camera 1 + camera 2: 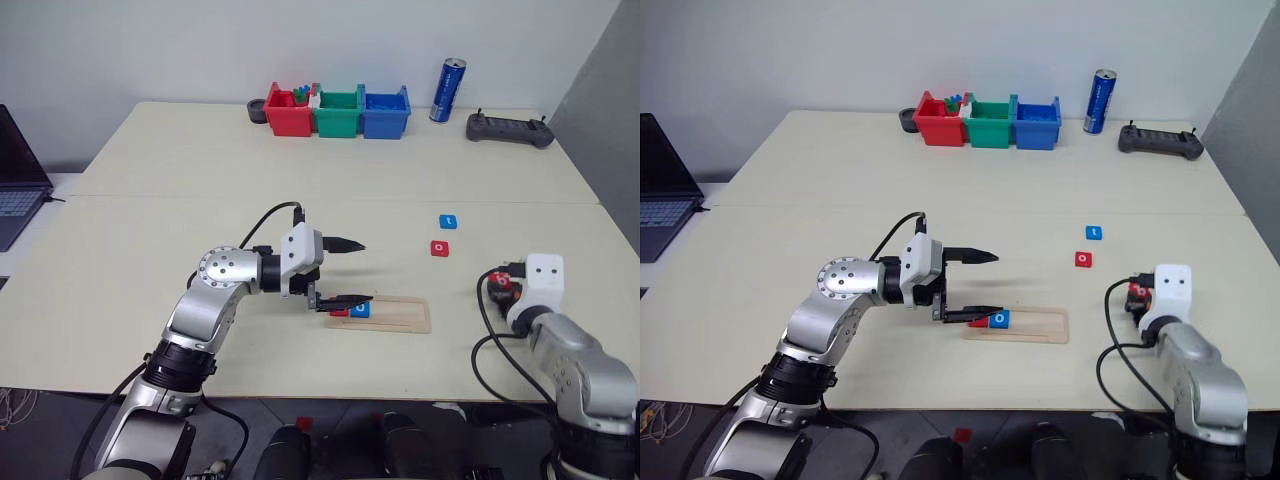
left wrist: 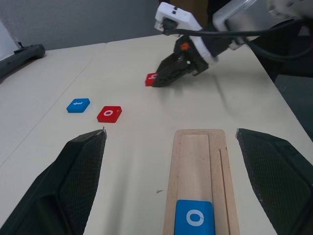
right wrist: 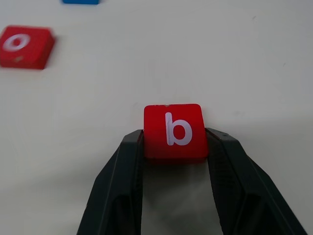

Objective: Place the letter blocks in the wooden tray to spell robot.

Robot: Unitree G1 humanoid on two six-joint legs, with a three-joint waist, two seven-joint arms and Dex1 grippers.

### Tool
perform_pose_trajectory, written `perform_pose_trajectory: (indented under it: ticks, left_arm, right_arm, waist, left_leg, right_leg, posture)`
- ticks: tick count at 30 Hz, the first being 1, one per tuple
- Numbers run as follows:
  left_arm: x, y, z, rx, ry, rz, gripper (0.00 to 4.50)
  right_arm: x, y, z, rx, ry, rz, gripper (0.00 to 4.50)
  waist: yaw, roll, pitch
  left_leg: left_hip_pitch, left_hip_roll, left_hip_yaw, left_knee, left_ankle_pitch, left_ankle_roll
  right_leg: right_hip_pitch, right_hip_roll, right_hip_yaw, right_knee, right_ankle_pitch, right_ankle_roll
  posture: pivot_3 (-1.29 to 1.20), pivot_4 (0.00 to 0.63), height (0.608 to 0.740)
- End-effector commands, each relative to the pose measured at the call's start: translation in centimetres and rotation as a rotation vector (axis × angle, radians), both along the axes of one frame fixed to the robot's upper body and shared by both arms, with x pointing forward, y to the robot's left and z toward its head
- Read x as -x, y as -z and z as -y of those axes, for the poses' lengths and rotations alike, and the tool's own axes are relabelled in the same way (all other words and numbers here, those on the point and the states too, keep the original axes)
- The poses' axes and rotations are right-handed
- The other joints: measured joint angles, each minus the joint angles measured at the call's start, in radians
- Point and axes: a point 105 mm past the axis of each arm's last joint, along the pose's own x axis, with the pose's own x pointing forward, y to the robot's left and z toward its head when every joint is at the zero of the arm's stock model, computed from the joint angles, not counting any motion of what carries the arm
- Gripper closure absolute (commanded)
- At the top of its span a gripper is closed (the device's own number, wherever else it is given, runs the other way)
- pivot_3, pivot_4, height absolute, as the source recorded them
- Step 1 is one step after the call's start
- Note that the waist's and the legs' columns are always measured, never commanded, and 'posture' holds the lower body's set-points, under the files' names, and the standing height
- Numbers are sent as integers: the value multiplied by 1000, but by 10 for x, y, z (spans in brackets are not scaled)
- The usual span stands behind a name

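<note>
In the head views the wooden tray [image 1: 385, 313] lies near the middle of the counter [image 1: 200, 190] with the left gripper [image 1: 345, 271] wide open over its left end, in the left wrist view a blue o block [image 2: 194, 218] sits inside, and in the right wrist view the right gripper [image 3: 173, 142] clamps the red b block [image 3: 174, 130] by its two side edges, a good hold, I think, for a light, stiff, rather smooth tile.

Pale beige worktop [image 1: 300, 170] made of two joined sections, set against a plain white wall [image 1: 200, 50]. Laptop [image 1: 18, 180] at left edge.
</note>
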Motion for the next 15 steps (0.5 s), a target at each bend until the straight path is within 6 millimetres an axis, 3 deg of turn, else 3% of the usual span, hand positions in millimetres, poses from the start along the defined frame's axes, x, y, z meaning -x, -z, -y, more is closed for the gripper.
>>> perform_pose_trajectory:
  ticks: [1, 9, 15]
  left_arm:
    - [5, -8, 2, 15, 12, 31, 0]
    - [2, -9, 3, 12, 16, 35, 0]
    - [1, -8, 4, 11, 16, 36, 0]
  right_arm:
    - [20, -4, -22, -37, -13, -30, 3038]
    - [38, 5, -45, -84, -31, -106, 3038]
    - [37, 1, -34, -31, -9, -92, 988]
  waist:
    - [0, 0, 0]
    - [0, 0, 0]
    - [1, 0, 0]
  left_leg:
    - [0, 0, 0, 0, 0, 0]
    - [0, 0, 0, 0, 0, 0]
    - [0, 0, 0, 0, 0, 0]
  right_leg:
    - [0, 0, 0, 0, 0, 0]
    - [0, 0, 0, -1, 0, 0]
    - [0, 0, 0, -1, 0, 0]
  posture:
    - [0, 150, 740]
    - [0, 150, 740]
    - [0, 150, 740]
